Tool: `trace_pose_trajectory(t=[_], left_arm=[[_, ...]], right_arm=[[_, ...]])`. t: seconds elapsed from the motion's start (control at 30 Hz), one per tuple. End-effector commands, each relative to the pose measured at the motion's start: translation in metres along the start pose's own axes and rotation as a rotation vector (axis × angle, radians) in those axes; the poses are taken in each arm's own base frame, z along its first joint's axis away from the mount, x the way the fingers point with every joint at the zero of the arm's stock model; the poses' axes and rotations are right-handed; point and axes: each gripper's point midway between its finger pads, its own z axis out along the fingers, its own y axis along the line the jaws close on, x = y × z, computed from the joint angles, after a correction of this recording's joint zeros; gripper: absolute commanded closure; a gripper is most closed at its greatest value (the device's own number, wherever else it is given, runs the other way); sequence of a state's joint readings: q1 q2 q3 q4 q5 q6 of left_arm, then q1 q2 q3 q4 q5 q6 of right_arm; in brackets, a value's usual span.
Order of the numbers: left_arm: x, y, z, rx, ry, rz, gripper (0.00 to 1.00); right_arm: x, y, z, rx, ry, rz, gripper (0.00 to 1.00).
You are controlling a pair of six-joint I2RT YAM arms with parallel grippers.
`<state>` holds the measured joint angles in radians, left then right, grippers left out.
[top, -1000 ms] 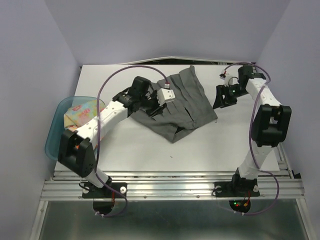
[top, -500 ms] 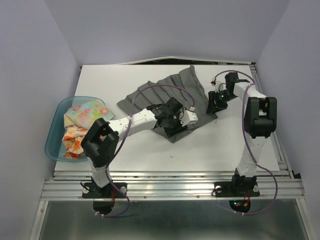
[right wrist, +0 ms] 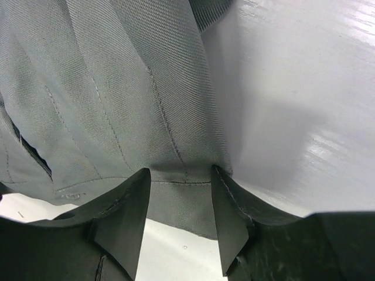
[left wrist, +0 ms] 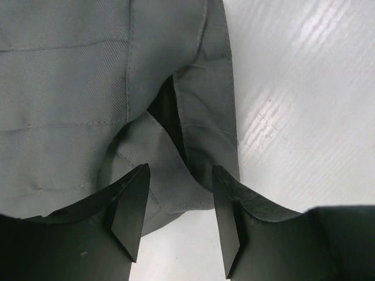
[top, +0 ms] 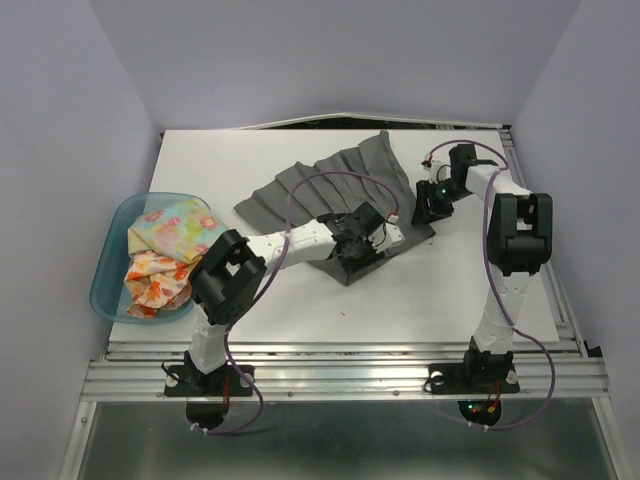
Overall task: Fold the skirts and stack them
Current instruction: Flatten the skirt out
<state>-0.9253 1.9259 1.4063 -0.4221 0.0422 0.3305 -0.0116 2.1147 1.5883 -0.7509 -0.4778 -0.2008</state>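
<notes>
Across the middle of the table (top: 200, 160), running from its centre out toward 1 o'clock, lies the dark grey skirt (top: 320, 185), spread with its pleats fanned and its waist end toward 5 o'clock. My left gripper (top: 368, 243) is low over that 5 o'clock corner, where the cloth is doubled into a thicker fold. Seen from my left wrist, this gripper (left wrist: 180, 170) has its jaws partly open. The corner of the skirt (left wrist: 88, 88), with a dark slit in it, runs into the gap between them. Neither finger presses on the cloth, so I have hold of nothing on this side.

My right gripper (top: 430, 208) is down at the skirt's 3 o'clock edge. From my right wrist, its jaws (right wrist: 180, 171) also stand apart, straddling a stitched hem band that lies flat on the table. The cloth sits between the fingers without being pinched, so this hand holds nothing either.

At the table's 9 o'clock edge sits the blue basin (top: 105, 270), well apart from the grey skirt. Inside it, the pastel floral skirt (top: 175, 225) lies toward 12 o'clock. The white skirt with orange-red flowers (top: 155, 282) is bunched toward 6 o'clock, touching the floral one.
</notes>
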Motion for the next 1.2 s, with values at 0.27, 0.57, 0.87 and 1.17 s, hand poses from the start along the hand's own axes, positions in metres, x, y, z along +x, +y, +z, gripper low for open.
trace_pose_trajectory(t=[0.27,0.57,0.87,1.17], left_arm=[[-0.008,0.021,-0.011,-0.132,0.011,0.005,0.67],[-0.004,0.015,-0.015,-0.113,0.019,0.013,0.95],[0.017,-0.019,-0.056,0.044,-0.071,0.1,1.0],[0.041,-0.068,-0.058,0.286,-0.047,0.225,0.83]], right_arm=[[0.01,-0.018,0.018,0.057,0.034,0.012,0.48],[0.01,-0.021,0.02,0.064,0.036,0.014,0.49],[0.011,-0.031,0.025,0.108,0.048,0.018,0.5],[0.002,-0.037,0.028,0.127,0.039,0.015,0.51]])
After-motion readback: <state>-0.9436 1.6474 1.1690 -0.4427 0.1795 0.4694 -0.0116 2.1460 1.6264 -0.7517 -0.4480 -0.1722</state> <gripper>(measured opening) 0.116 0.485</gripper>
